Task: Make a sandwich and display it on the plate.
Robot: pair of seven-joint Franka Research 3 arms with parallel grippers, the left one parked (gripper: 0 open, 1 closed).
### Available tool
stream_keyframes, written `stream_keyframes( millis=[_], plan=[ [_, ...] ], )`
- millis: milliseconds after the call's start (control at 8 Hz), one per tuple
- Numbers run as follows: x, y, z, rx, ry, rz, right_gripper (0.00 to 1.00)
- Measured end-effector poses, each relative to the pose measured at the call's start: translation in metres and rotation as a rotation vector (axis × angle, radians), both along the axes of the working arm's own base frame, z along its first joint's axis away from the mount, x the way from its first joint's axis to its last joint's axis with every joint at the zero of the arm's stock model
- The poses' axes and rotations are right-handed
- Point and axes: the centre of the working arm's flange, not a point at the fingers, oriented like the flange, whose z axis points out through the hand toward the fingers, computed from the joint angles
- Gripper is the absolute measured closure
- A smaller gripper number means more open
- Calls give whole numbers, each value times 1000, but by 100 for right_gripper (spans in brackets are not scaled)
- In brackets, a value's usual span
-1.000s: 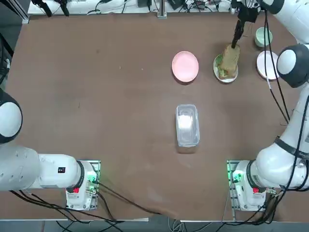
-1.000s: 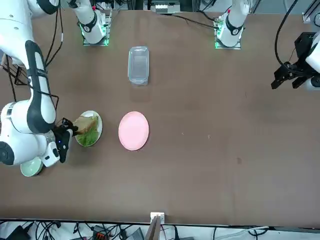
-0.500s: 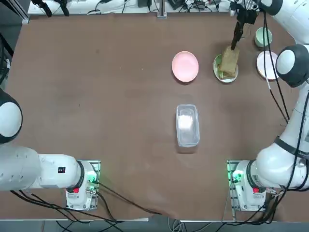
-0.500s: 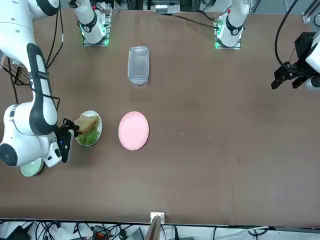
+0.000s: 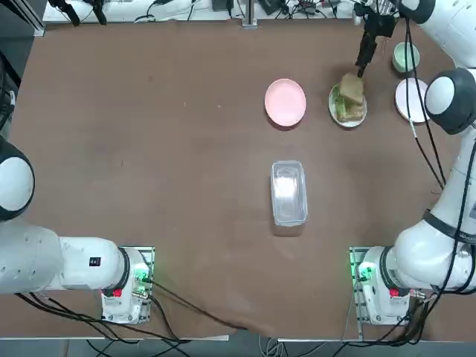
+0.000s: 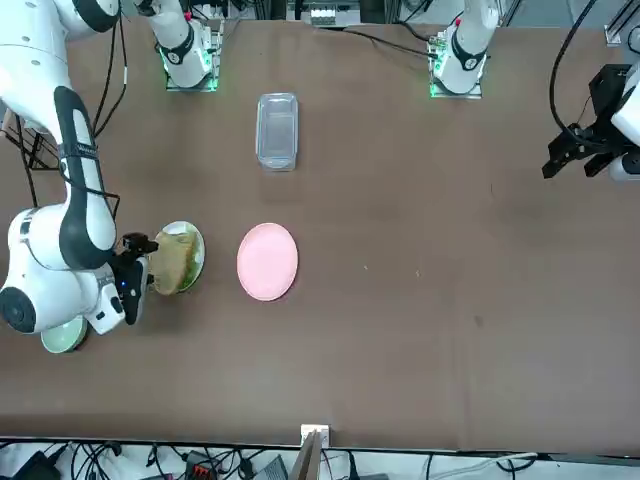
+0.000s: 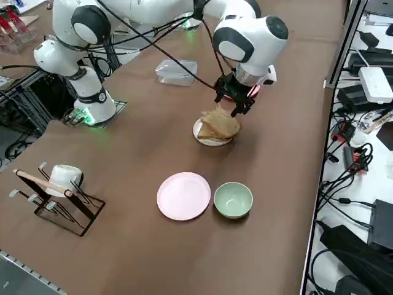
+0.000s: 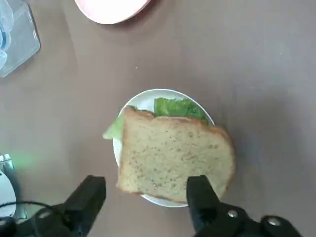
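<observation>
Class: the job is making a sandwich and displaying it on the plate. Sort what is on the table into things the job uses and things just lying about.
Part of the job:
sandwich
white plate under it
right gripper, open just above the sandwich

Lying about:
pink plate
green bowl
second pink plate
clear plastic box
wire rack with a cup

Brown table (image 5: 149, 149), bearing: white plate (image 8: 148, 100), two pink plates (image 5: 285, 102) (image 7: 183, 196), clear container (image 5: 288, 192), green bowl (image 7: 233, 200), wire rack (image 7: 58, 209).
</observation>
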Motion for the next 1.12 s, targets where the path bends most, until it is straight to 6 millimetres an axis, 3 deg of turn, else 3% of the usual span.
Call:
stream_keyframes(
  millis=[625, 875, 1125],
  plan=[
    [8, 6, 30, -3, -58, -17, 0],
    [9, 5, 79, -72, -112, -182, 0],
    [2, 2, 148, -158, -179, -434, 0]
  ],
)
